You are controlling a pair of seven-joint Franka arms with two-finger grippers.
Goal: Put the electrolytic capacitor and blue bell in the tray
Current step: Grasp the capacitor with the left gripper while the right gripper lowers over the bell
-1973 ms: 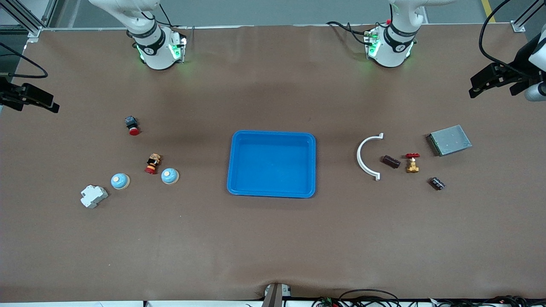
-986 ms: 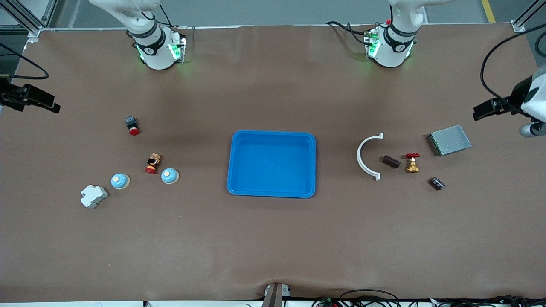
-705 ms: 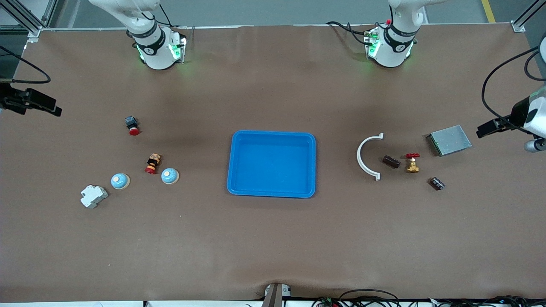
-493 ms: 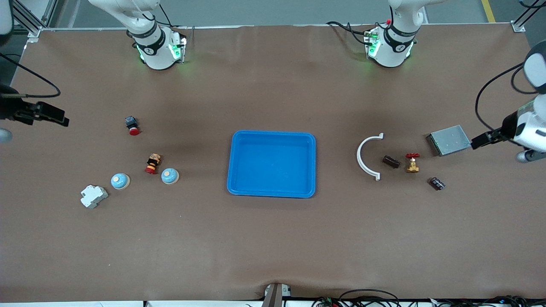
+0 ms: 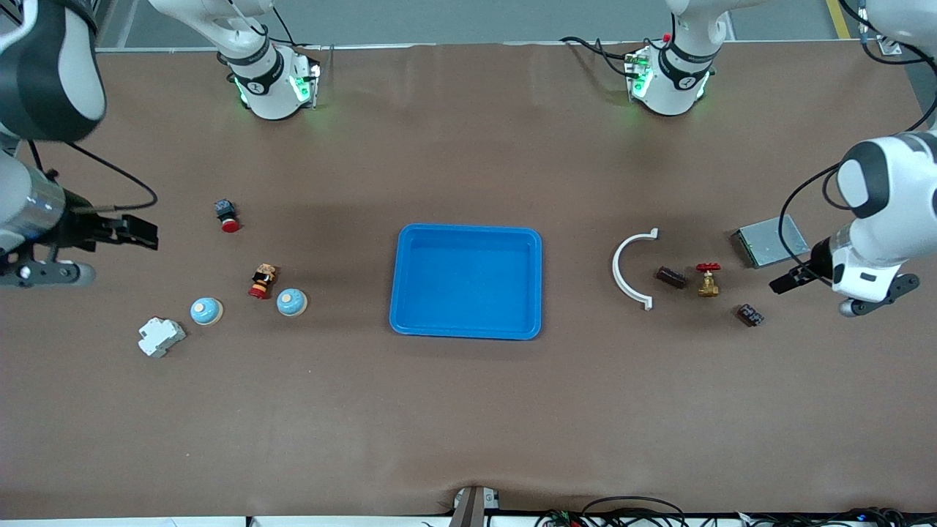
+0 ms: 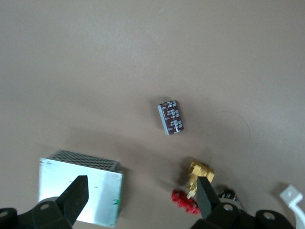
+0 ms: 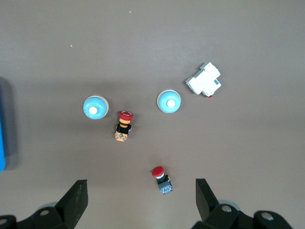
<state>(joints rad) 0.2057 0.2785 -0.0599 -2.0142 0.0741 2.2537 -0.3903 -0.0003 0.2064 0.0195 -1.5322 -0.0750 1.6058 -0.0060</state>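
A brown paper-covered worktop (image 5: 468,410) is carrying a shallow bright blue plastic tray (image 5: 466,329) at its middle. Toward the right arm's end are lying two pale blue domed bells (image 5: 206,311) (image 5: 291,301), a white block (image 5: 160,337) and two red-capped push buttons (image 5: 228,215) (image 5: 261,282). Toward the left arm's end are sitting a white curved bracket (image 5: 628,272), two dark cylindrical capacitors (image 5: 670,277) (image 5: 749,315), a brass valve (image 5: 707,280) and a grey metal box (image 5: 768,241).

The tray (image 5: 467,282) sits mid-table. Toward my left arm's end lie a curved bracket (image 5: 631,268), a capacitor (image 5: 670,277) beside it, a valve (image 5: 707,279), another capacitor (image 5: 749,315) nearer the front camera, and a metal box (image 5: 761,242). Toward my right arm's end lie two bells (image 5: 291,301) (image 5: 206,310), two push buttons (image 5: 261,281) (image 5: 226,214), and a breaker (image 5: 160,337).
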